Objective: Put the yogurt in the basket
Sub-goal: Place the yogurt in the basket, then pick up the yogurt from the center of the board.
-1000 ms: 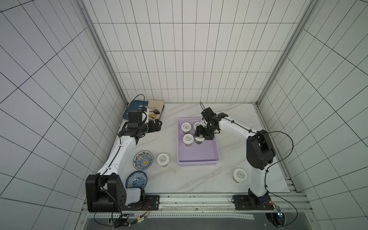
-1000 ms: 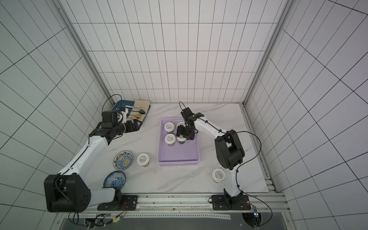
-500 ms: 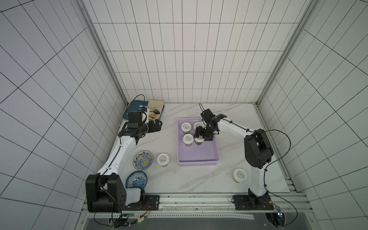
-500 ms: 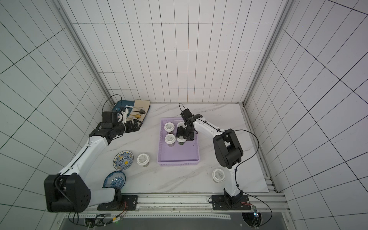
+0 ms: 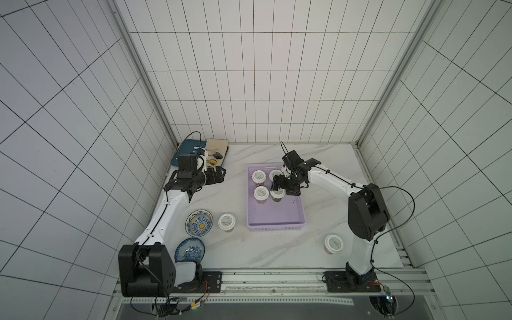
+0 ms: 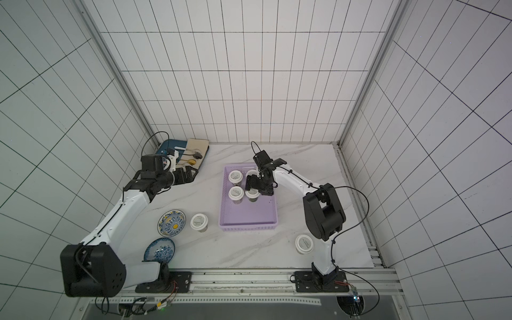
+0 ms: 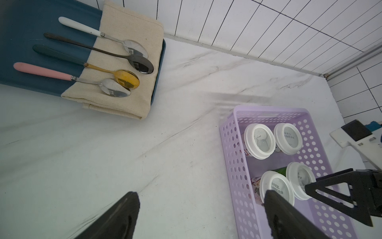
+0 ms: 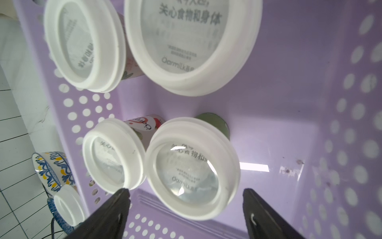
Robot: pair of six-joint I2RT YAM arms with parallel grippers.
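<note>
Hovering over the basket point(image 5: 275, 220), right gripper point(image 8: 186, 193) is spread wide + empty, straddling a yogurt cup point(image 8: 192, 169) in its far half. Drop-off looks done imo; next = lift clear, get the loose cup point(image 5: 333, 243) nr the table point(image 5: 277, 250) front-right corner. Left gripper point(image 7: 200, 195) wide, empty.

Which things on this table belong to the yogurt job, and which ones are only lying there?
Belong to the job: lilac basket; four yogurt cups inside it; two yogurt cups outside it.
Just lying about: two patterned plates; blue tray; four spoons; beige cloth.
</note>
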